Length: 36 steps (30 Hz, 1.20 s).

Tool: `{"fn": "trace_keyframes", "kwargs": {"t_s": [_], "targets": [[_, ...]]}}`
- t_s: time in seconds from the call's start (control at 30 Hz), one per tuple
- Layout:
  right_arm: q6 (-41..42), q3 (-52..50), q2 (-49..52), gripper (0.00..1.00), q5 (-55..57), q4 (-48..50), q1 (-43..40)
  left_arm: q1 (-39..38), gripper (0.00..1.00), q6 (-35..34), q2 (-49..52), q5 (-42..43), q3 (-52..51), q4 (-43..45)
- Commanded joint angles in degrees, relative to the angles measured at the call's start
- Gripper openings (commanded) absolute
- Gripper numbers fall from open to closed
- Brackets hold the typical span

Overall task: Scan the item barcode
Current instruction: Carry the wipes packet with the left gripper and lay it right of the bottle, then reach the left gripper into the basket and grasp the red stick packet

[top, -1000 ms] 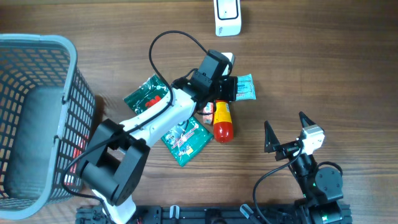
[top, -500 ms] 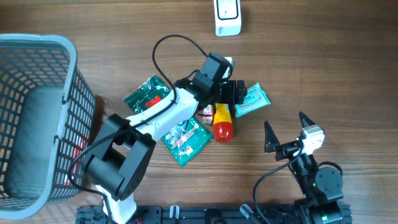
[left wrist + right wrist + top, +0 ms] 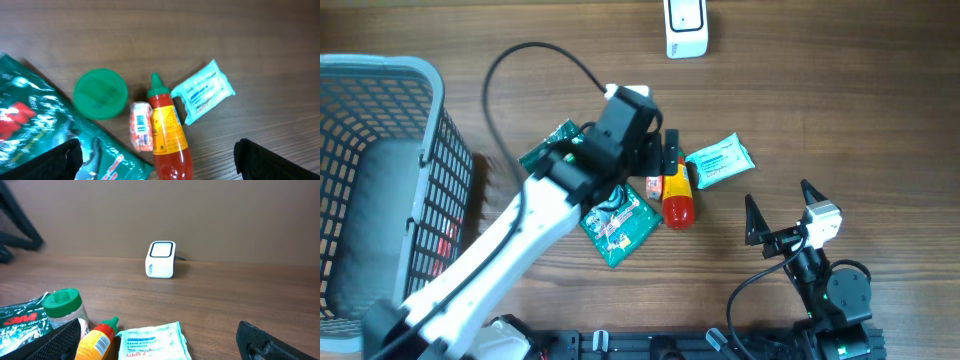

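Left fingers (image 3: 57,161) standing wide apart, gripping nothing, hovering above bottle (image 3: 167,135). Wipes (image 3: 202,91) lying flat on table (image 3: 840,100), just right of bottle's neck. Scanner (image 3: 686,27) sitting well beyond bottle, toward far edge. Right fingers (image 3: 55,340) spreading apart, empty, waiting right of bottle, near side.

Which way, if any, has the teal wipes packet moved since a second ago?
Yes. In the overhead view the wipes packet has shifted slightly down and right, away from the scanner, and now lies tilted beside the sauce bottle.
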Motion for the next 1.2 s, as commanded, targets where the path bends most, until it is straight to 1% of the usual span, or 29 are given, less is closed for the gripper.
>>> {"fn": "trace_keyframes", "kwargs": {"t_s": [0.0,0.07,0.13,0.2,0.27,0.4,0.47,0.53,0.6,0.67,0.73,0.77,0.9,0.93,1.03,1.07,1.1,1.17], "targets": [[-0.6,-0.1,-0.2,1.0,-0.1,0.1,0.2,0.1,1.0,1.2,-8.8,-8.1,2.5,-3.1],[-0.6,-0.1,-0.2,1.0,-0.1,0.1,0.2,0.1,1.0,1.2,-12.2,-12.4,5.0,-5.7],[-0.6,-0.1,-0.2,1.0,-0.1,0.1,0.2,0.3,1.0,1.1,-15.0,-19.1,8.9,-9.2],[-0.6,-0.1,-0.2,1.0,-0.1,0.1,0.2,3.5,1.0,0.7,-16.1,-22.5,13.3,-13.0],[-0.6,-0.1,-0.2,1.0,-0.1,0.1,0.2,11.7,1.0,-2.3,-16.1,-23.0,18.3,-17.5],[-0.6,-0.1,-0.2,1.0,-0.1,0.1,0.2,32.0,1.0,-10.8,-16.2,-22.7,24.4,-24.9],[-0.6,-0.1,-0.2,0.99,-0.1,0.1,0.2,44.3,1.0,-16.1,-16.0,-19.1,24.7,-29.0],[-0.7,-0.1,-0.2,1.0,-0.1,0.1,0.2,54.9,1.0,-17.1,-14.8,-12.9,24.6,-31.7],[-0.6,-0.1,-0.2,1.0,-0.1,0.1,0.2,63.2,1.0,-17.1,-12.6,-9.0,24.6,-34.7],[-0.6,-0.1,-0.2,1.0,-0.1,0.1,0.2,68.8,1.0,-17.1,-9.4,-7.5,24.6,-38.7],[-0.7,-0.1,-0.2,1.0,-0.1,0.1,0.2,72.4,1.0,-17.5,-5.0,-5.6,24.6,-42.8],[-0.7,-0.1,-0.2,1.0,-0.1,0.1,0.2,73.7,1.0,-20.2,-2.3,-5.1,24.5,-44.8],[-0.6,-0.1,-0.2,1.0,-0.1,0.1,0.2,74.8,1.0,-36.2,4.4,-5.1,20.0,-45.9],[-0.6,-0.1,-0.2,1.0,-0.1,0.1,0.2,74.8,1.0,-41.3,6.0,-5.2,17.7,-45.7],[-0.6,-0.1,-0.2,1.0,-0.1,0.1,0.2,74.8,1.0,-51.7,7.7,-5.2,9.9,-44.1],[-0.6,-0.1,-0.2,1.0,-0.1,0.1,0.2,74.8,1.0,-55.3,7.7,-5.2,5.6,-42.4],[-0.6,-0.1,-0.2,1.0,-0.1,0.1,0.2,74.8,1.0,-57.3,7.7,-5.2,1.7,-40.4],[-0.6,-0.1,-0.2,0.99,-0.1,0.1,0.2,74.8,1.0,-57.8,7.7,-5.2,-5.9,-34.2]]}}
